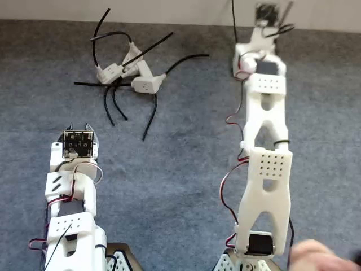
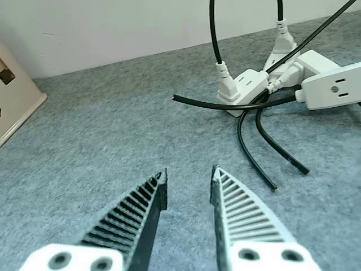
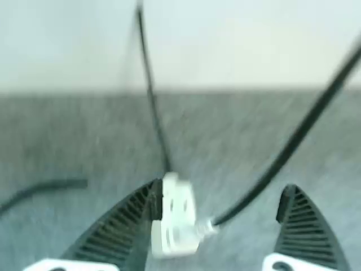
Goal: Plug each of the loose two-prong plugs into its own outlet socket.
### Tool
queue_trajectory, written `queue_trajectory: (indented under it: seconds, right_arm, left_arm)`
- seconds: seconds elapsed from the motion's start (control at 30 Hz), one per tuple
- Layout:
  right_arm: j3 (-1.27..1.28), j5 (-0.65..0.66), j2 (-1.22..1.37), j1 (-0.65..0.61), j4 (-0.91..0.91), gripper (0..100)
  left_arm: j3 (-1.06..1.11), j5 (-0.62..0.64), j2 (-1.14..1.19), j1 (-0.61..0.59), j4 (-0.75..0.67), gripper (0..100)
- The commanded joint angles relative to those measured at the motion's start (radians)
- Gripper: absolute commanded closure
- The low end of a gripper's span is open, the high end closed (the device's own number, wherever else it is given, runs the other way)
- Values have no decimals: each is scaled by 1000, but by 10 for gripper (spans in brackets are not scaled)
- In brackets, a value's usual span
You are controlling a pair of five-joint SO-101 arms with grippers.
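The left gripper (image 2: 189, 172) hung over the grey carpet (image 1: 180, 158) with its jaws spread and nothing between them. Ahead of it, near the middle of the carpet's far side, the outlet sockets (image 1: 148, 84) lay bunched among black cords (image 1: 115, 107), one plug (image 2: 225, 84) seated in a socket. Far right, the right gripper (image 3: 223, 189) was wide apart, a white outlet block (image 3: 172, 226) on the carpet beyond its fingers.

Grey carpeted tabletop (image 1: 180, 152) carries a tangle of white outlet sockets (image 1: 148, 84) and black cords (image 1: 152, 116) towards its far edge. Loose cord ends (image 2: 302, 169) trail across the pile, with a white plug (image 2: 227, 86) touching one socket.
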Motion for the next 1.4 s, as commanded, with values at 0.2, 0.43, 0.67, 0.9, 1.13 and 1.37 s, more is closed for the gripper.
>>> queue_trajectory:
  seconds: [0.2, 0.43, 0.67, 0.9, 1.13, 1.37]
  right_arm:
    - [-605, -11, -44, 25, 213, 700]
    - [-573, -11, -295, 45, 323, 700]
    - [-572, -11, -579, 44, 438, 700]
    - [-572, -11, -862, 44, 591, 700]
    - [-572, -12, -1150, 38, 800, 700]
    - [-562, -12, -1419, -88, 903, 702]
  left_arm:
    - [-67, 0, -62, 19, -110, 867]
    - [-225, 3, -415, 27, -97, 867]
    - [-567, 3, -769, 160, 376, 867]
    - [-966, 3, -737, 285, 786, 867]
    - [-1316, 3, -742, 331, 1152, 867]
    - [-1620, 0, -743, 331, 1533, 867]
